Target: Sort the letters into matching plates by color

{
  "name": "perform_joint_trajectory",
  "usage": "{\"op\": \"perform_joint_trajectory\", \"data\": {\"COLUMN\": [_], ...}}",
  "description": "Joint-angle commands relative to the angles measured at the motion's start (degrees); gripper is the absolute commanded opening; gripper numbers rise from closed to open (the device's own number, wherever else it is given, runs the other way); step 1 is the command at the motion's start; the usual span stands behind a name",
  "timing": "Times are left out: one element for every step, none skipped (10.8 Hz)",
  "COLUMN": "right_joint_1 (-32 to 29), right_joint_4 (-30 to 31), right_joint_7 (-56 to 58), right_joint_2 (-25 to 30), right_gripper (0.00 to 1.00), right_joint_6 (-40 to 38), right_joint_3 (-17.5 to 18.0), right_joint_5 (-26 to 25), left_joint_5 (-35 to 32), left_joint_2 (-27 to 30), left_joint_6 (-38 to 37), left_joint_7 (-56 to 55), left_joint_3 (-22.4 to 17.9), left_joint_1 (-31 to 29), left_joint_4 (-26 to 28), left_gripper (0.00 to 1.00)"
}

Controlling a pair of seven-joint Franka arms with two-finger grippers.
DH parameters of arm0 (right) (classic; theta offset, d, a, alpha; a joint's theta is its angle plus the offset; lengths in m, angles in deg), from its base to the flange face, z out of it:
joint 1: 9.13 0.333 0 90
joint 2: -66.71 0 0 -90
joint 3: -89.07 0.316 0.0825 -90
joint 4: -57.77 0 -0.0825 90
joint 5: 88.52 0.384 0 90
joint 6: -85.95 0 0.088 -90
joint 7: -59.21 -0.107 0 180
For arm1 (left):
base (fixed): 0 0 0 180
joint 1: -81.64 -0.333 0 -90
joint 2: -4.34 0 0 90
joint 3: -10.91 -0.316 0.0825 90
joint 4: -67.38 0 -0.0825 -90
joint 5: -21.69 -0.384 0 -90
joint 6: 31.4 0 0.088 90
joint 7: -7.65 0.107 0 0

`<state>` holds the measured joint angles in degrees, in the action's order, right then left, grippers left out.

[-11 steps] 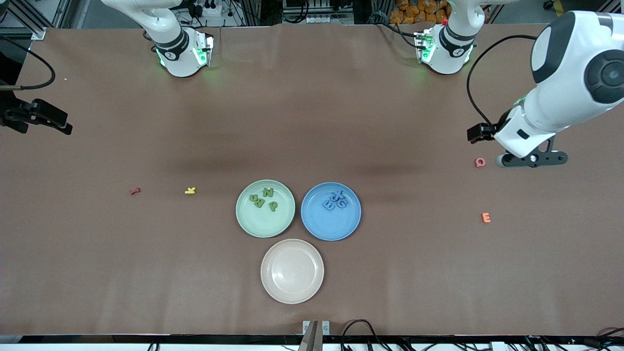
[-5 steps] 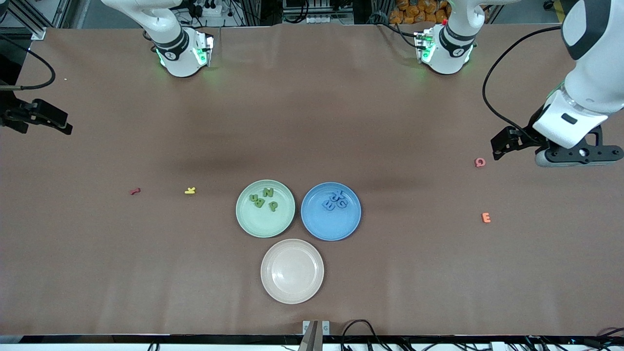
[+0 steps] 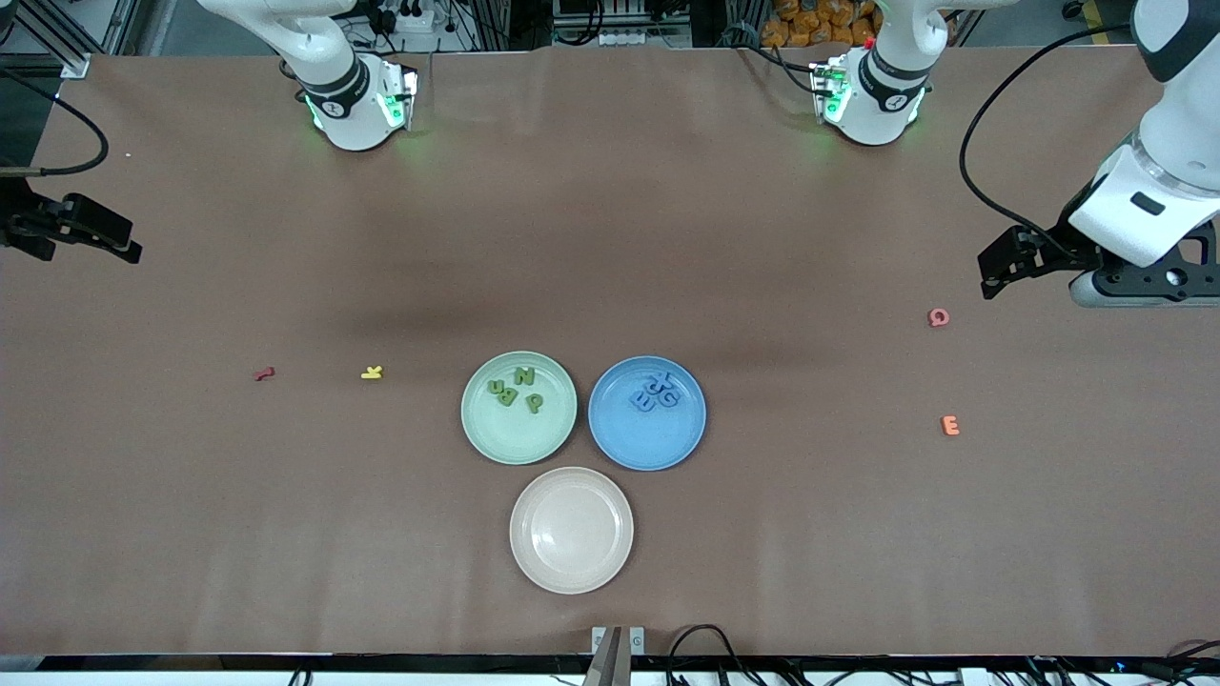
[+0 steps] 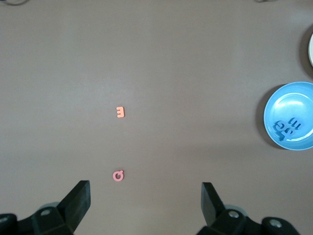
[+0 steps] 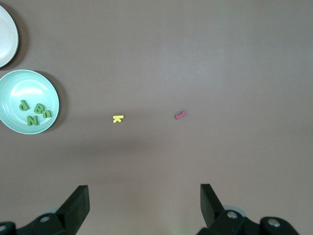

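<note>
The pale green plate [image 3: 519, 440] holds several dark green letters [image 3: 515, 389]. The blue plate [image 3: 648, 446] beside it, toward the left arm's end, holds several blue letters [image 3: 656, 392]. My left gripper [image 3: 1148, 283] hangs open and empty over bare table at the left arm's end. Its wrist view shows its wide-apart jaws [image 4: 145, 193], the blue plate [image 4: 293, 98] and the blue letters [image 4: 288, 128]. My right gripper [image 3: 71, 231] waits at the right arm's end, open and empty [image 5: 145, 196]. Its wrist view shows the green plate [image 5: 24, 85] with the green letters [image 5: 34, 111].
A beige-pink plate [image 3: 571, 567] lies empty, nearer the front camera than the other two. A pink letter [image 3: 939, 317] and an orange E [image 3: 950, 425] lie toward the left arm's end. A yellow letter [image 3: 372, 373] and a red letter [image 3: 264, 374] lie toward the right arm's end.
My left arm has swung outward toward its end of the table, away from the pink letter. The right arm, plates and letters have not moved.
</note>
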<state>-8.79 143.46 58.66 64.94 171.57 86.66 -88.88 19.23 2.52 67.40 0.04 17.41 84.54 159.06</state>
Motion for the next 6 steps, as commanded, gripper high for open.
{"op": "perform_joint_trajectory", "data": {"right_joint_1": [-1.13, -1.13, -1.13, -1.13, -1.13, -1.13], "right_joint_4": [-0.17, -0.25, -0.26, -0.26, -0.26, -0.26], "right_joint_7": [-0.86, -0.86, -0.86, -0.86, -0.86, -0.86], "right_joint_2": [0.02, 0.02, 0.02, 0.02, 0.02, 0.02], "right_gripper": [1.0, 1.0, 1.0, 1.0, 1.0, 1.0], "right_joint_6": [-0.02, -0.02, 0.07, 0.07, 0.07, 0.07], "right_joint_3": [1.17, 1.17, 1.17, 1.17, 1.17, 1.17], "right_joint_5": [-0.78, -0.78, -0.78, -0.78, -0.78, -0.78], "left_joint_5": [2.72, 4.3, 4.4, 3.96, 3.79, 3.78], "left_joint_2": [-0.12, -0.12, -0.12, -0.03, -0.03, -0.03], "left_joint_6": [-4.06, -4.14, -4.15, -4.23, -4.23, -4.32], "left_joint_7": [1.9, 1.81, 1.81, 1.81, 1.81, 1.9], "left_joint_3": [-0.17, -0.35, -0.35, -0.35, -0.35, -0.35], "left_joint_1": [0.18, -0.08, -0.08, -0.08, 0.0, -0.17], "left_joint_4": [-3.43, -3.44, -3.44, -3.44, -3.44, -3.44], "left_gripper": [1.0, 1.0, 1.0, 1.0, 1.0, 1.0]}}
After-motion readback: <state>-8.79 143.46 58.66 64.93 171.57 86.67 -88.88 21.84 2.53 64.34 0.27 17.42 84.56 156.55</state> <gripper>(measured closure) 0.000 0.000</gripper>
